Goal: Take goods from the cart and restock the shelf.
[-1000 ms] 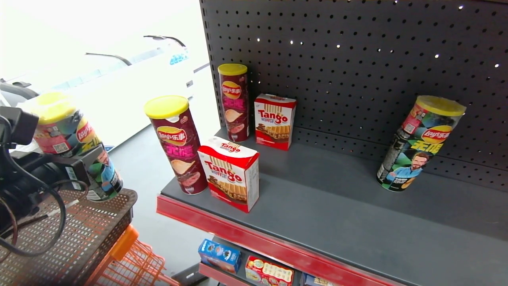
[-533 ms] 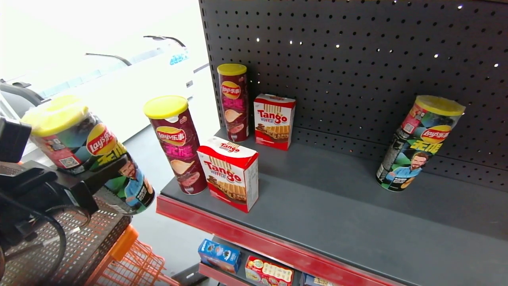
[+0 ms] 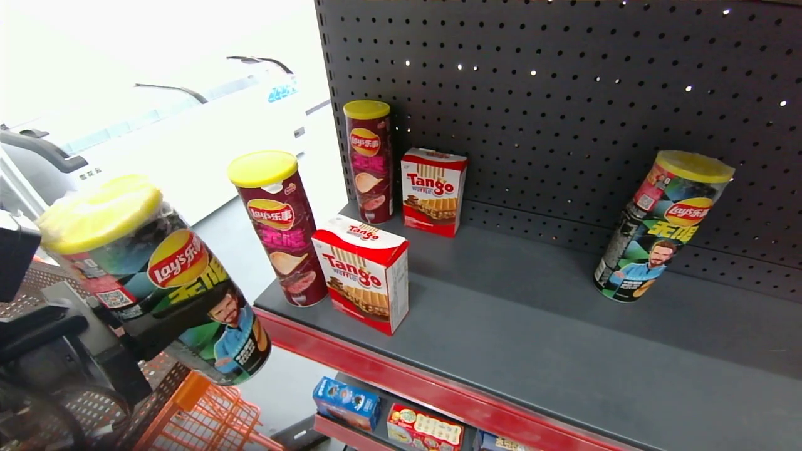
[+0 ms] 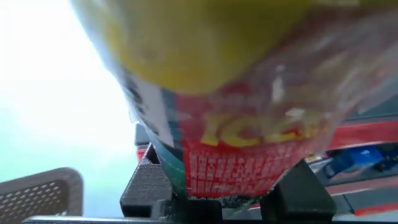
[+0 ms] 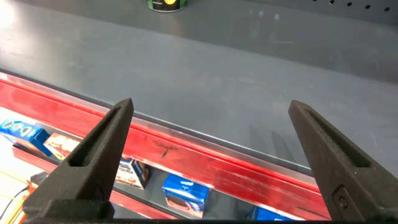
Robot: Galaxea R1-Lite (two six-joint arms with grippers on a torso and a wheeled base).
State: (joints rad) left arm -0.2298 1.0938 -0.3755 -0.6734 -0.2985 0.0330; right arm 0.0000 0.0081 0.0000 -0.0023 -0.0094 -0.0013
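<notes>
- Left gripper [image 4: 224,198]: fingers clamped on either side of the chip can [image 3: 156,275].
- Chip can: tilted, yellow lid uppermost, just beside the front left corner of the shelf [image 3: 501,326], over the cart [image 3: 207,413].
- Right gripper [image 5: 214,168]: fingers wide apart, empty, above the shelf's red front edge.
- Matching can [image 3: 661,228]: stands at the shelf's back right.

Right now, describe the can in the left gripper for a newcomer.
Off the left end of the red-edged grey shelf sits an orange cart. Above it, the left gripper holds a tilted chip can: yellow lid, man in blue on it, unlike the upright maroon cans; its twin stands on the shelf's right.
</notes>
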